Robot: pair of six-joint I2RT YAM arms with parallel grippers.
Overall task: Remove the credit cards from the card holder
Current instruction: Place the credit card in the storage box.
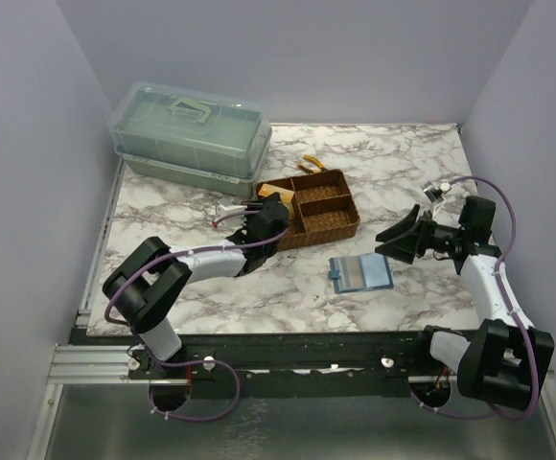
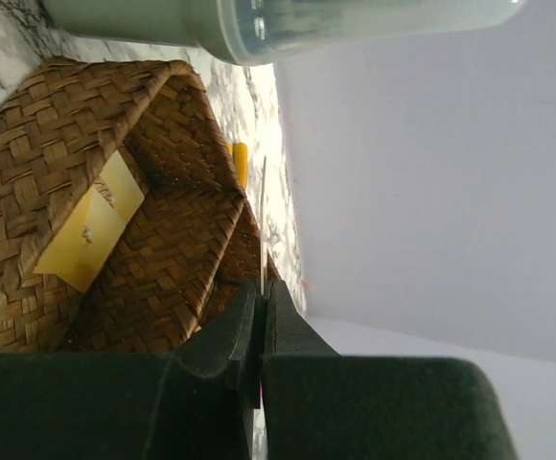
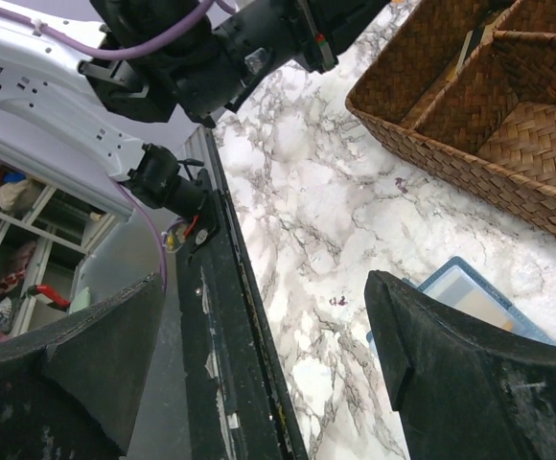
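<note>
Top external view: brown woven three-compartment tray [image 1: 321,206] directly ahead of the left gripper [image 1: 273,211], tip at the tray's near end. Beyond the tray, yellow-handled pliers [image 1: 312,165]. Farther off, back and to the left of that gripper, a clear plastic toolbox with a green lid and handle [image 1: 187,134]. All on a white marble-patterned table [image 1: 259,287].

Left wrist view: left gripper [image 2: 262,287] clamped fully together on a thin pale card [image 2: 263,220], seen edge-on and standing straight out from the fingertips. Left of the fingers, a flat yellow card [image 2: 91,235] lying slanted in one compartment of the woven tray [image 2: 173,240]. Past the held card, a yellow pliers handle [image 2: 242,163] on the marble; toolbox [image 2: 355,19] beyond that.

Small flat teal-blue card holder [image 1: 361,273]: open, flat on the table, well apart from the left gripper and just beside the right gripper [image 1: 400,238], on its left-arm side. In the right wrist view, only a corner [image 3: 465,292] showing beside the right finger [image 3: 470,383], with a pale panel inside. Hard to tell whether a card.

Left arm: stretched low and forward, forearm slanting toward the tray. Right arm: elbow raised, wrist turned inward toward the holder. Right gripper [image 3: 264,278] spread wide, nothing between the fingers, off the holder; bare marble and the black front rail [image 3: 230,335] in the gap.
</note>
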